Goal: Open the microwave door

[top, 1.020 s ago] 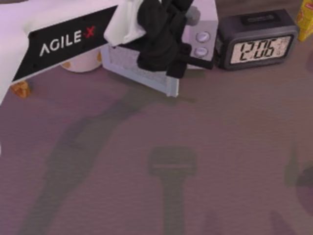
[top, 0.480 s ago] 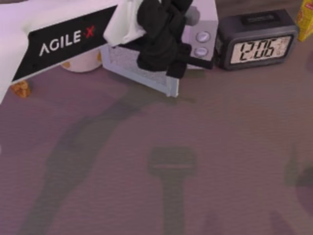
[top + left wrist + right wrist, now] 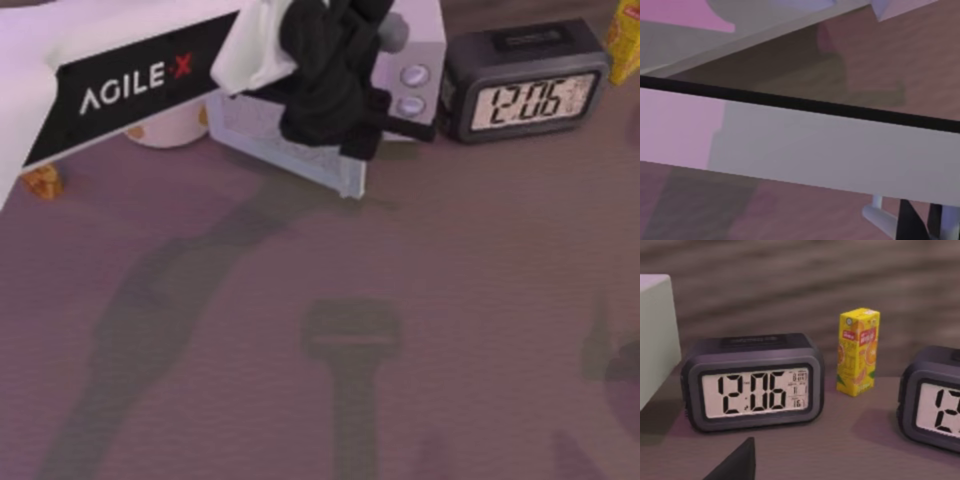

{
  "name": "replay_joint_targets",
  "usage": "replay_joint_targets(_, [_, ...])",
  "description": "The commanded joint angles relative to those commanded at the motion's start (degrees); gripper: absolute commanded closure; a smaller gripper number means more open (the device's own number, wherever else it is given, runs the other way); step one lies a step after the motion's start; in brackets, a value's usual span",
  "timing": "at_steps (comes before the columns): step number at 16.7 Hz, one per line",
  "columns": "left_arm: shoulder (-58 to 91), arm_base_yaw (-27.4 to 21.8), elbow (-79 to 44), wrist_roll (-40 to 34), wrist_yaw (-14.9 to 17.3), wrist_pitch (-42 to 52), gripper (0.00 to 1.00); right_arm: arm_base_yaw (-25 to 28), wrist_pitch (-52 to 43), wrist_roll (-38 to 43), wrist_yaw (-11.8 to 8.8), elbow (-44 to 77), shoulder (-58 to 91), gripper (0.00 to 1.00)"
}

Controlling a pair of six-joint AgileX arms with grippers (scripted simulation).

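**Q:** Since a second ago, what has shifted?

**A:** Very little. The microwave door point(image 3: 290, 155) has not visibly moved: its free end, near the top view's centre, is where it was. The left arm has barely moved.

**Q:** Where is the door now?

**A:** In the upper middle of the top view, angled out from the microwave's front. Its hinged end is toward the upper left, and its free end points down and right, clear of the two-knob strip point(image 3: 413, 88). In the left wrist view a pale panel edged with a dark line crosses the whole frame; I cannot tell which part of the microwave it is.

**Q:** And the pincer?

**A:** The left gripper point(image 3: 350, 120) hangs over the microwave's front, just above the door's upper edge. Its black body hides the fingers, so how wide they stand, and whether they hold the door, I cannot tell.

**Q:** The other arm?

**A:** Only a dark tip point(image 3: 735, 464) shows at the bottom edge of the right wrist view; its fingers' state is not readable.

**Q:** What lies around?

**A:** A black digital clock point(image 3: 525, 82) reading 12:06 stands just right of the microwave, and a yellow juice carton point(image 3: 624, 38) sits at the top right corner. A second clock point(image 3: 935, 397) appears at the right edge of the right wrist view. A pale round object point(image 3: 170, 125) sits left of the door under the arm.
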State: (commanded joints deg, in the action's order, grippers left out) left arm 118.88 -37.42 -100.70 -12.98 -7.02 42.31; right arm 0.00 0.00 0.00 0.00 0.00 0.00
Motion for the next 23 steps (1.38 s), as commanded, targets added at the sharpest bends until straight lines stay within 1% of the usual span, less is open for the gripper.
replay_joint_targets(7, [-4.8,1.8,6.9,6.7,3.3,-2.9,1.00,0.0,0.0,0.0,0.0,0.0,0.0,0.00])
replay_joint_targets(23, [-4.8,1.9,7.0,6.7,3.3,-2.9,1.00,0.0,0.0,0.0,0.0,0.0,0.0,0.00])
